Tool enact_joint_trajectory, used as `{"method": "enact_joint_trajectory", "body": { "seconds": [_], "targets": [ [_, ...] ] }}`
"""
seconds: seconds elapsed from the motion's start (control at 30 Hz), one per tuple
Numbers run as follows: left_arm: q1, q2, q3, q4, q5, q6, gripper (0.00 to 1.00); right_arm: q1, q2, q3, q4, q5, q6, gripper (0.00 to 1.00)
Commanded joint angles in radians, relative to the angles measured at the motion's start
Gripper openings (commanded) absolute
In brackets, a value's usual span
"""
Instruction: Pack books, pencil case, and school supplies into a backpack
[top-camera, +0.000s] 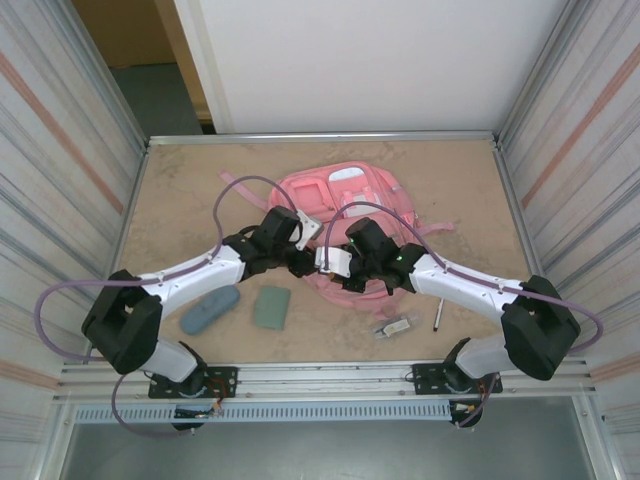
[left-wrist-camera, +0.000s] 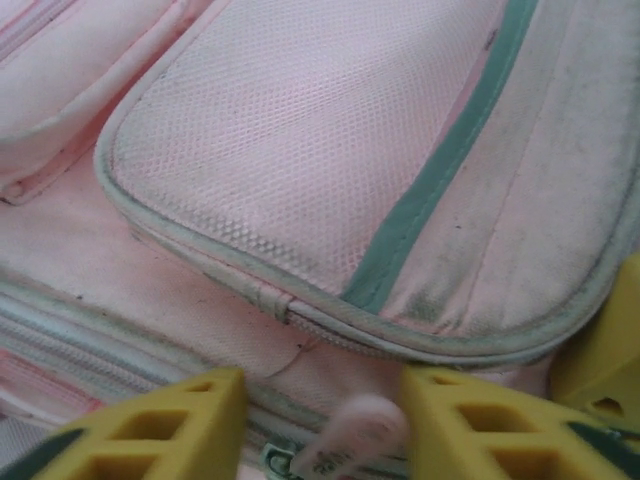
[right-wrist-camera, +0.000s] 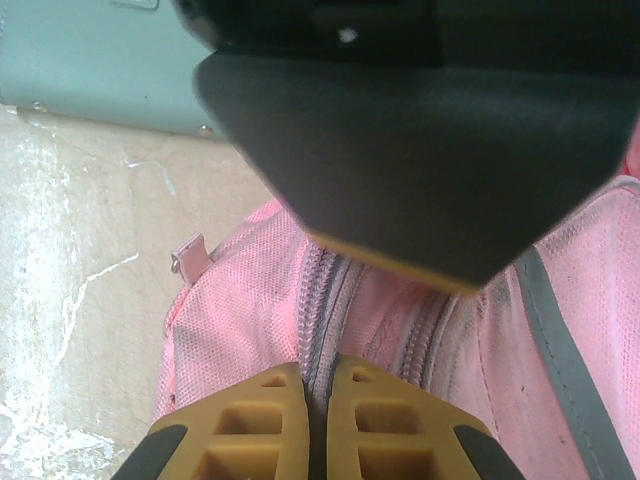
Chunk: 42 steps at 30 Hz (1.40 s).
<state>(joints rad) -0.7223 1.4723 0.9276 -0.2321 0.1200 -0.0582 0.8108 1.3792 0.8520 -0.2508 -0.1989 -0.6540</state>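
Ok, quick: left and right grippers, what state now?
Left gripper: open, jaws either side of the large pink fabric backpack's pale zip pull.
Right gripper: shut at the backpack's zip seam.

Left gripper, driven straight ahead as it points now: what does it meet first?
The pale zipper pull lying between the left gripper's fingers. The backpack fabric looks to be just behind it, though depth there is hard to judge.

No lettering, brand or number can be read anywhere; the pink backpack (top-camera: 345, 215) shows only faint marks on its pale zipper tab (left-wrist-camera: 350, 440) (too blurred to decipher).
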Motion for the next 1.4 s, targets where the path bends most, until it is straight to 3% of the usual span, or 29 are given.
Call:
{"method": "enact_joint_trajectory", "body": {
  "seconds": [0.0, 0.43, 0.87, 1.13, 1.37],
  "targets": [
    [-0.002, 0.012, 0.019, -0.011, -0.073, 0.020, 0.30, 0.003, -0.011, 0.010, 0.012, -0.034, 0.027, 0.00],
    [0.074, -0.069, -0.057, 0.072, 0.029, -0.025, 0.00, -0.002, -0.003, 0.015, 0.008, -0.040, 0.027, 0.00],
    [0.231, -0.090, -0.153, 0.252, 0.092, -0.264, 0.00, 0.000, 0.004, 0.018, 0.003, -0.051, 0.021, 0.00],
    [0.349, 0.037, -0.094, 0.338, -0.072, -0.265, 0.00, 0.026, 0.001, 0.013, -0.004, -0.082, -0.010, 0.00],
    [0.447, 0.171, 0.028, 0.327, -0.095, -0.264, 0.00, 0.040, 0.007, 0.015, -0.014, -0.064, -0.004, 0.00]
  ]
}}
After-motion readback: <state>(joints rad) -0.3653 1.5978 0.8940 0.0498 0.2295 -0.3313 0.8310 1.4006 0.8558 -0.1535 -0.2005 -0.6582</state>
